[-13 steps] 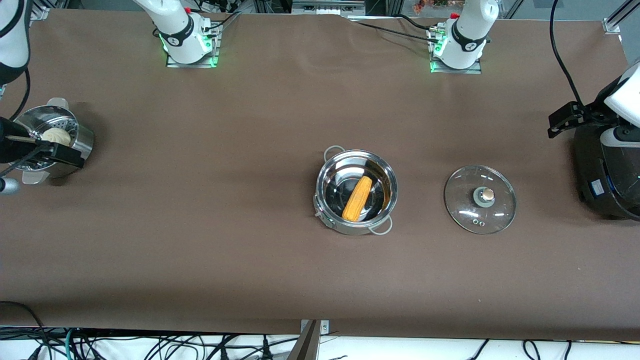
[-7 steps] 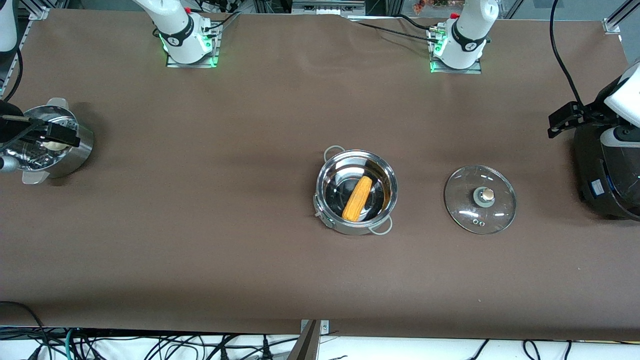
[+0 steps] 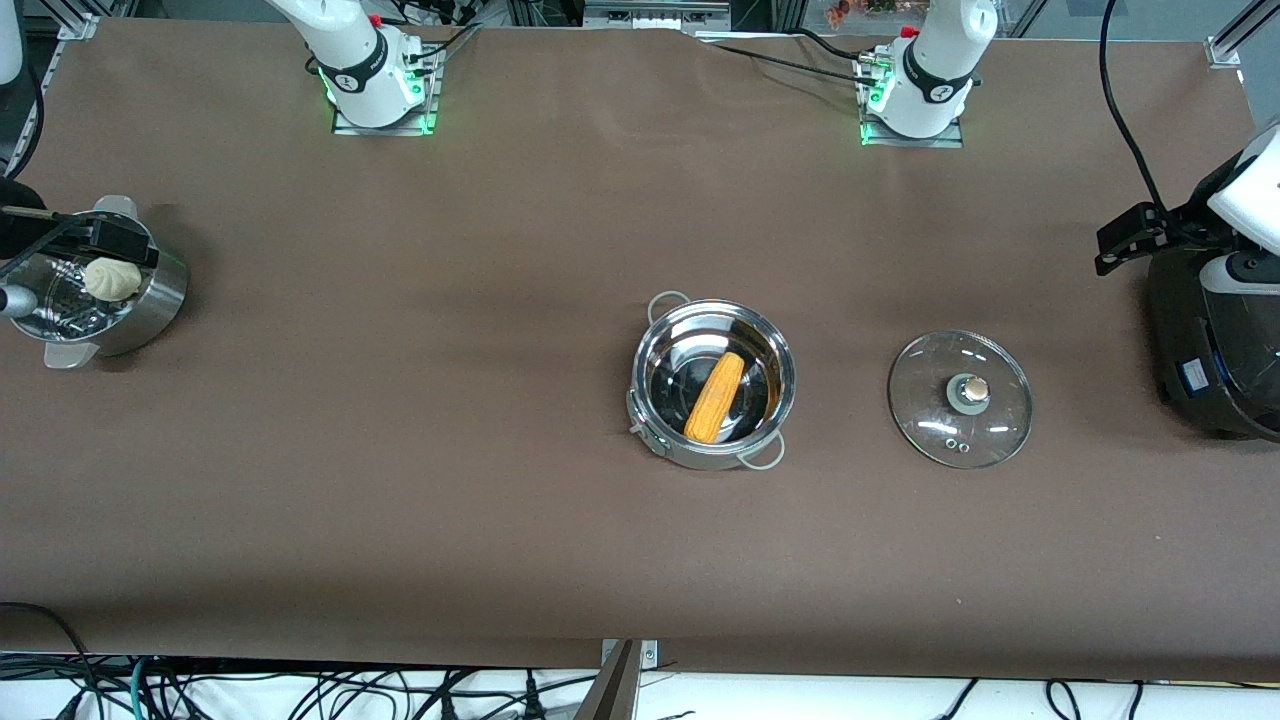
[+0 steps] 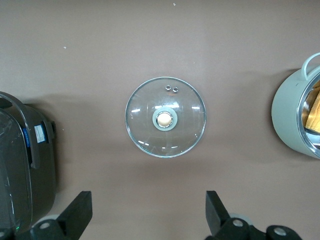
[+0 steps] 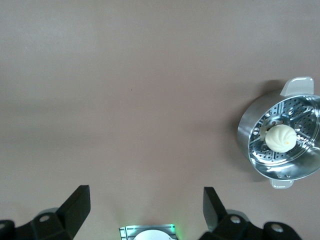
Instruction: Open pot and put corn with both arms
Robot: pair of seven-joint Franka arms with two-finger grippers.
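The pot stands uncovered in the middle of the table, and the corn lies slanted inside it. The pot's glass lid lies flat on the cloth beside it, toward the left arm's end. My left gripper hangs open and empty high over the table, looking down on the lid and the edge of the pot. My right gripper is open and empty too, high up near the right arm's end of the table.
A steel steamer pot with a white bun stands at the right arm's end. A black rice cooker stands at the left arm's end. Brown cloth covers the table.
The right arm's hand has drifted away from the front camera across the steamer pot, leaving the bun uncovered. The left arm, pot, corn and lid have not moved.
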